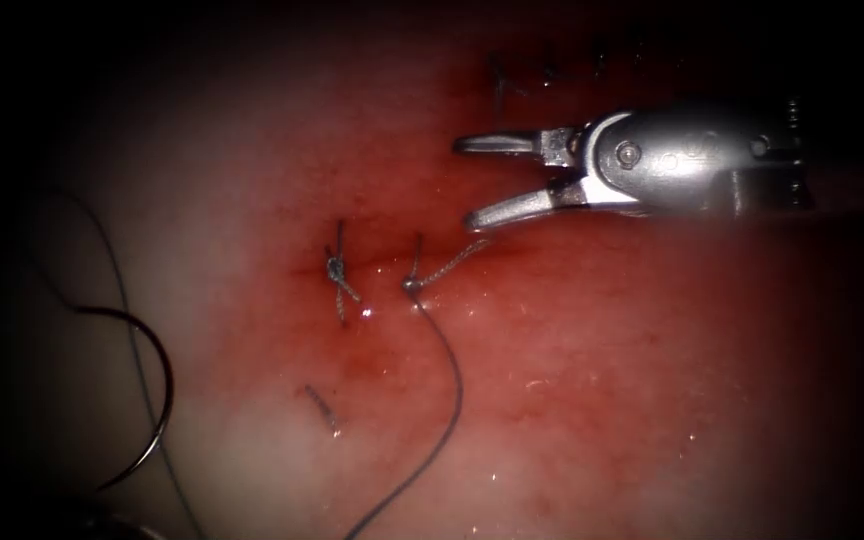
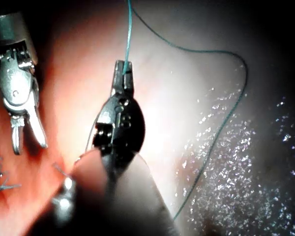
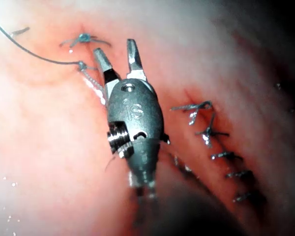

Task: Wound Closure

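My right tool hovers above and to the right of the newest stitch, jaws open and holding nothing; it appears again in the right wrist view. In the left wrist view my left tool is shut on the thread. From that stitch the thread runs down the tissue. The curved needle lies free on pale tissue far left of the stitches, not in the tissue and held by neither tool. A tied knot with short cut ends sits left of the newest stitch.
A row of earlier stitches lies beyond the right tool, also seen at the far edge. A loose cut piece of thread rests below the knots. Red fluid wets the tissue around the stitches. A thin strand of thread loops past the needle.
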You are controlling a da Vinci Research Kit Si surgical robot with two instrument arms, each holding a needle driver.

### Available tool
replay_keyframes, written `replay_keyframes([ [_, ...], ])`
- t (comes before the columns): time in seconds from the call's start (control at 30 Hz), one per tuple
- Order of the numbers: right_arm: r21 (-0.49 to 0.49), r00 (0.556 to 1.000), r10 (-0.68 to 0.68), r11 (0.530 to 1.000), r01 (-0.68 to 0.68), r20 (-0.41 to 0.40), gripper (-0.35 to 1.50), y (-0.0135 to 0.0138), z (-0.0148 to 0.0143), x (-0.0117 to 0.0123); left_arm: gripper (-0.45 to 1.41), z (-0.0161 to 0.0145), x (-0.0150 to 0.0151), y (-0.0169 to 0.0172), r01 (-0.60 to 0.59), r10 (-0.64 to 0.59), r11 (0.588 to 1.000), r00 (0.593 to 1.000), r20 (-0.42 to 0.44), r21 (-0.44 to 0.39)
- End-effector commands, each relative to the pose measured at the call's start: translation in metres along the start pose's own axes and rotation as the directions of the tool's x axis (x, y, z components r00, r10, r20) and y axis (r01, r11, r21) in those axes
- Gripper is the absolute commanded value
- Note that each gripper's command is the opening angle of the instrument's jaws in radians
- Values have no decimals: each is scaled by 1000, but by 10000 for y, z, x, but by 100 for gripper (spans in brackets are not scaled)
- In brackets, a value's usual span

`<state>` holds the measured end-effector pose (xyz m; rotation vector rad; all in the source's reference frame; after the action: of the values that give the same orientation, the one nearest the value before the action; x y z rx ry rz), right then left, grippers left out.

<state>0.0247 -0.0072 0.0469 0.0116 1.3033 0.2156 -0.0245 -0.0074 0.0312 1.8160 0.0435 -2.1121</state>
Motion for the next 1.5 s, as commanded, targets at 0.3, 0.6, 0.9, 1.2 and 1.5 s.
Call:
replay_keyframes([
  [0.3,114,988,-99,990,85,118,64,-27,13,-26,-45,-17,-6,-31,-98,99,981,995,-4,-166],
  [0.6,91,986,-121,990,111,114,56,-34,20,-48,-45,-23,-27,-56,-83,89,986,995,35,-145],
  [0.9,-44,997,-76,996,74,-28,-35,-49,47,-35,-45,-23,-70,-95,-192,187,955,981,-43,-225],
  [1.2,131,993,-54,989,67,-101,-35,-71,66,-26,-45,-48,-146,-132,-212,207,949,977,-49,-233],
  [1.5,222,924,176,970,-103,-340,-35,-75,71,-33,-45,-42,-239,-93,-137,132,928,990,-39,-346],
])
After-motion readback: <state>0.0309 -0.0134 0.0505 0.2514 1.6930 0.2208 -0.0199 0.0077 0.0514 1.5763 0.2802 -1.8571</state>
